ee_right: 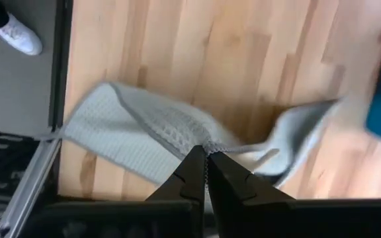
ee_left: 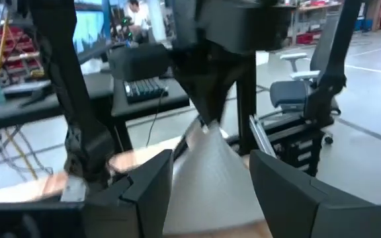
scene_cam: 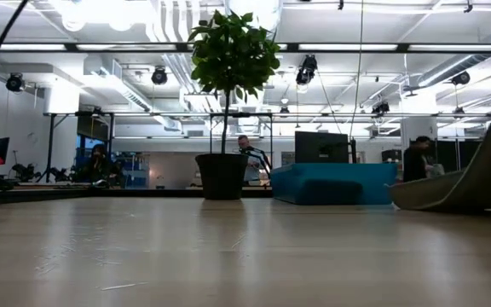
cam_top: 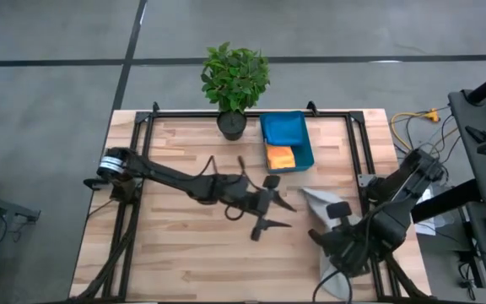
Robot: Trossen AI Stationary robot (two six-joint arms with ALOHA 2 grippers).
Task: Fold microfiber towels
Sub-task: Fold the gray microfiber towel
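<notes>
From above, a wooden bench [cam_top: 184,245] is seen in the middle of the frame. A potted plant [cam_top: 234,80] stands at its upper edge, and just to the right of it a teal bin [cam_top: 286,133] is placed, with an orange towel [cam_top: 280,157] lying in it. The left claw [cam_top: 270,213] is held over the centre of the bench, and its fingers are spread apart with nothing between them. The right claw [cam_top: 337,221] is found at the lower right of the frame. A pale grey towel [cam_top: 317,201] is seen under it, reaching from near the bin down to the lower right edge of the bench.

In the low view, the plant [scene_cam: 228,94] is seen at the centre and the bin [scene_cam: 335,183] to the right of it. A raised part of the grey towel [scene_cam: 459,188] is shown at the right edge, lifted off the bench.

In the left wrist view, the two dark fingers [ee_left: 147,188] are spread wide, and the grey towel [ee_left: 210,178] is seen between them farther off, hanging in a cone from the other arm.

In the right wrist view, the right claw [ee_right: 207,155] is pressed together and a fold of the grey towel [ee_right: 137,135] is pinched at its tip. The rest of the towel lies crumpled on the bench [ee_right: 197,53]. A white shoe [ee_right: 20,36] is seen on the floor at the upper left.
</notes>
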